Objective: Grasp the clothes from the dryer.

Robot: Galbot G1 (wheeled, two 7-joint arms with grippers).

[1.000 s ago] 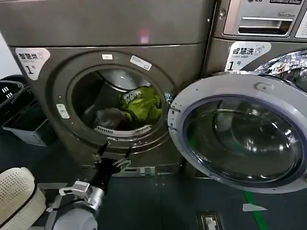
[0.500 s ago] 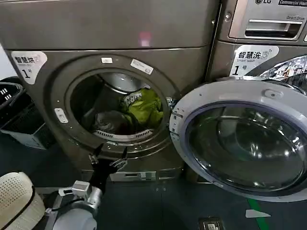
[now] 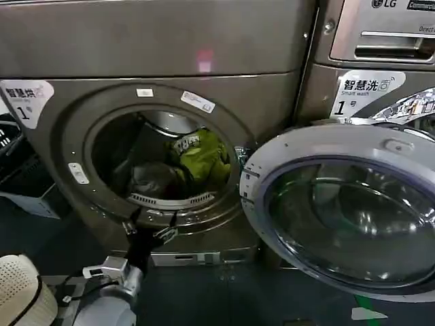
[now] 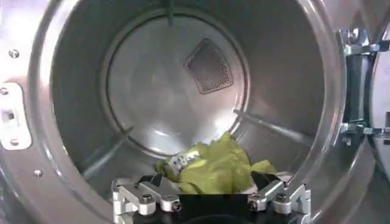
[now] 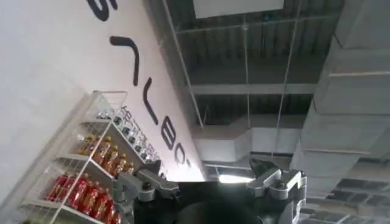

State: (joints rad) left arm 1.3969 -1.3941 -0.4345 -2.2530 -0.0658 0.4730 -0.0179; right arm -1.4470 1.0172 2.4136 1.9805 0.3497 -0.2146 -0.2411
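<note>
The dryer (image 3: 156, 47) is a bronze-grey machine with its round porthole open. Low in the drum lie the clothes: a yellow-green garment with white print (image 3: 204, 157) and a grey one (image 3: 153, 178) beside it. My left gripper (image 3: 149, 227) is open just in front of the porthole's lower rim, outside the drum. In the left wrist view the yellow-green garment (image 4: 216, 170) lies on the drum floor beyond the left gripper (image 4: 208, 181), whose fingers (image 4: 149, 182) hold nothing. My right gripper (image 5: 210, 181) is open and empty, pointing up at a ceiling.
The dryer's round glass door (image 3: 340, 217) stands swung open on the right, over the front of the neighbouring LG machine (image 3: 380, 41). Dark baskets (image 3: 13, 159) stand on the floor at the left. A white perforated object (image 3: 17, 295) sits at the lower left.
The head view has closed in on the dryer. My left gripper has come up to the porthole's lower rim, still open. The clothes have not moved.
</note>
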